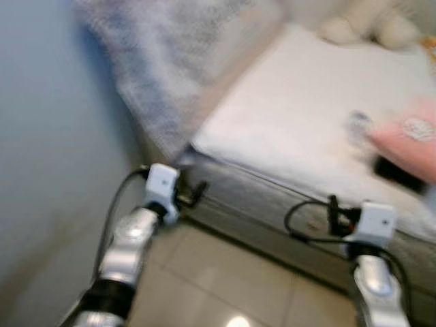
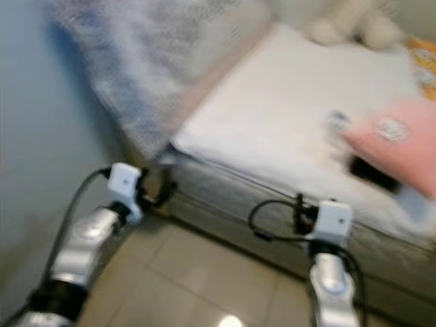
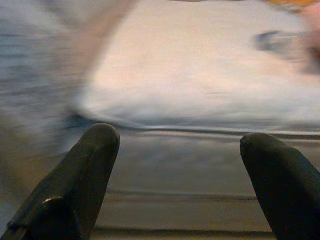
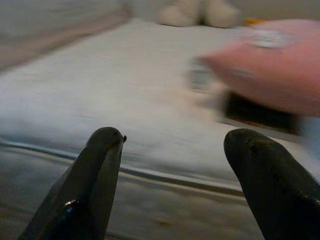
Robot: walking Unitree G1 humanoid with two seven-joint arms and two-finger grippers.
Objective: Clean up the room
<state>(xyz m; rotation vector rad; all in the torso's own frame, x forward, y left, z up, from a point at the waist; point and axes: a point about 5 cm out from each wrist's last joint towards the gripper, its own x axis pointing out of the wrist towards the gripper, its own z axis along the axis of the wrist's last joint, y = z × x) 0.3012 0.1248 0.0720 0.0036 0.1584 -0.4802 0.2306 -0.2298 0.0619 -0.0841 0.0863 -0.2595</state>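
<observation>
A bed with a white sheet lies ahead, blurred by motion. On its right part rests a pink cushion over a dark flat object, with a small grey item beside it. A cream plush toy sits at the far end. My left gripper is open, held near the bed's front corner. My right gripper is open too, facing the bed's side below the pink cushion. Nothing is between either pair of fingers.
A grey speckled blanket hangs along the bed's left side. A pale blue wall stands on the left. Beige floor tiles lie between my arms and the grey mattress side.
</observation>
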